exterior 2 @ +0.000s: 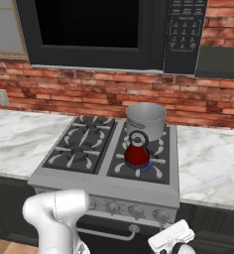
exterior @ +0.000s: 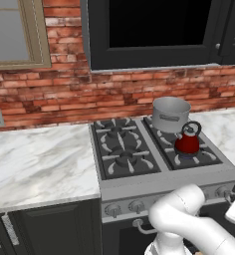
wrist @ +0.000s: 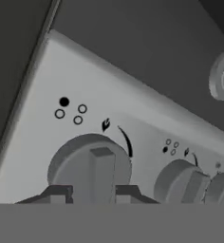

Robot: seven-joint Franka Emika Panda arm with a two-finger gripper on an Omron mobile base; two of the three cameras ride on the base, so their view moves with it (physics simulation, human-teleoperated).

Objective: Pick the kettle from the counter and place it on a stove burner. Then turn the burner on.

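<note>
Your gripper open in front of a round grey stove knob, glossy red round kettle sitting on the front-right dark gas burner

A glossy white robot arm rises in front of a kitchen range, its casing built from smooth, rounded segments. In the left base view, a bulbous elbow shell curves into a thick tubular link, with softly shaded grey seams between the sections. From the right base view, the same arm shows as a stout white cylinder capped by a domed joint. Its hand is a flat, boxy white block with a darker underside and faint grey lines across its face. In the hand view, two small dark finger tips show, blocky and angular, with stepped, matte charcoal surfaces.
</note>
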